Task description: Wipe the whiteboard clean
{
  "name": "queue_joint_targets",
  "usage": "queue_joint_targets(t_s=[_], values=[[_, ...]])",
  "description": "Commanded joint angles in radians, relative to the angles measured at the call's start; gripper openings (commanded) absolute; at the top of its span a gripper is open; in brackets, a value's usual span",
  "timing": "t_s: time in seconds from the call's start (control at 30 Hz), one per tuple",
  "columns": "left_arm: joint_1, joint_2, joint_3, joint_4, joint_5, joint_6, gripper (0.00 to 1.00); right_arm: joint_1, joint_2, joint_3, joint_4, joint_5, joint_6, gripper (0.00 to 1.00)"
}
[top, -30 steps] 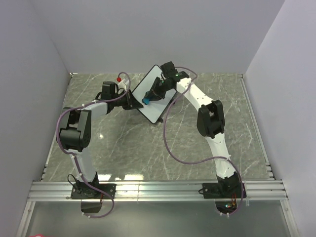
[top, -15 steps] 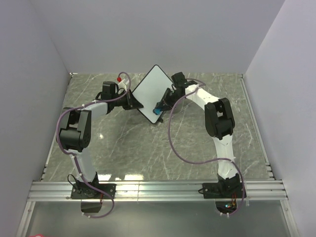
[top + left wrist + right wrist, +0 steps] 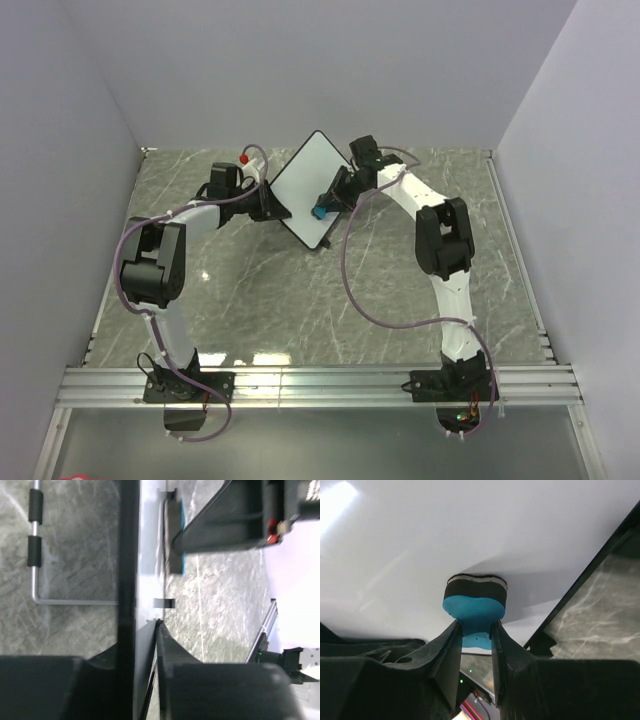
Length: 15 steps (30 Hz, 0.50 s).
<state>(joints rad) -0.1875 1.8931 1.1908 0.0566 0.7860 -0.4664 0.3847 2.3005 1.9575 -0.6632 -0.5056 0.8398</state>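
Note:
The whiteboard (image 3: 303,185) is held tilted up at the table's back middle; its white face shows no marks. My left gripper (image 3: 268,205) is shut on its left edge; in the left wrist view the black frame (image 3: 127,555) runs between the fingers. My right gripper (image 3: 328,203) is shut on the blue eraser (image 3: 320,211). In the right wrist view the eraser (image 3: 475,605) has its dark felt side pressed against the board's face (image 3: 445,530) near the board's lower right edge.
A small red knob sits on the left arm's wrist. The board's wire stand (image 3: 35,555) shows over the grey marble table (image 3: 300,300). Purple cables loop from both arms. Walls close in the left, back and right.
My right gripper with the eraser swept from the board's middle down to its lower right edge, then came back up a little. The left gripper and board stayed put.

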Motion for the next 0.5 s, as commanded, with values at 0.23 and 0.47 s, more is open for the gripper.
queue_joint_targets(t_s=[0.23,0.47], values=[[-0.030,-0.015,-0.008,-0.182,-0.096,0.072,0.34,-0.119,-0.157,-0.116,0.094,0.024,-0.051,0.00],[-0.030,-0.034,-0.013,-0.182,-0.097,0.069,0.45,-0.144,-0.213,-0.196,0.123,0.039,-0.065,0.00]])
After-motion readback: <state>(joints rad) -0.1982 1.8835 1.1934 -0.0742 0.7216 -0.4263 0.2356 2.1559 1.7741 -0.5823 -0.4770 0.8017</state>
